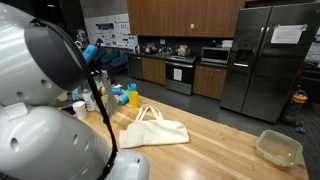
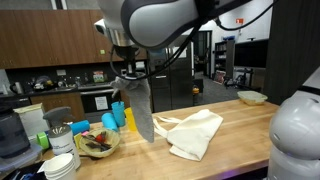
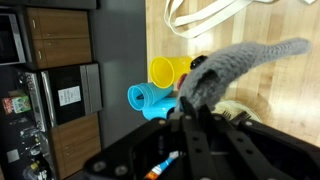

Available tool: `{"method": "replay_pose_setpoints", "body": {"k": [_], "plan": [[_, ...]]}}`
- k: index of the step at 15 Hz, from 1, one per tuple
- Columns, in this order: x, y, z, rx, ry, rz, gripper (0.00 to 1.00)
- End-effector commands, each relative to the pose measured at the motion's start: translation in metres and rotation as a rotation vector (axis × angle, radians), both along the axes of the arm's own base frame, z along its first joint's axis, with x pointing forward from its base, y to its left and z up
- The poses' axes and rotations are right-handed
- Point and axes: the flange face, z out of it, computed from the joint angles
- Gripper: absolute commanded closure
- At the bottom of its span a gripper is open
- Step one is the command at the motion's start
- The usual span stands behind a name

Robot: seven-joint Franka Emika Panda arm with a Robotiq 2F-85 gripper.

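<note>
My gripper [image 3: 190,108] is shut on a grey cloth [image 3: 240,65], which hangs down from it above the wooden counter in an exterior view [image 2: 140,105]. Below the cloth stand a yellow cup [image 3: 165,71] and blue cups [image 3: 145,98], also seen in an exterior view [image 2: 122,113]. A cream tote bag [image 2: 192,132] lies flat on the counter beside the hanging cloth and shows in both exterior views [image 1: 153,130]. In an exterior view the gripper is mostly hidden behind the robot's body.
A bowl with food [image 2: 97,143] and stacked white dishes [image 2: 62,160] sit near the counter's end. A clear green-rimmed container [image 1: 279,148] sits at the far end of the counter [image 1: 220,150]. A fridge [image 1: 270,55] and stove stand behind.
</note>
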Motion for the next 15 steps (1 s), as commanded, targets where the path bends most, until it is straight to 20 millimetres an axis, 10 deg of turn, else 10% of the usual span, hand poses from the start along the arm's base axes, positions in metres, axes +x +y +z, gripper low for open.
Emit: {"method": "replay_pose_setpoints", "body": {"k": [1,8,15], "plan": [[0.022,0.003,0.001,0.006,0.003,-0.046,0.99],[0.121,-0.123,-0.096,0.079,0.257,-0.367,0.99],[0.163,-0.285,-0.23,0.219,0.551,-0.74,0.99]]}}
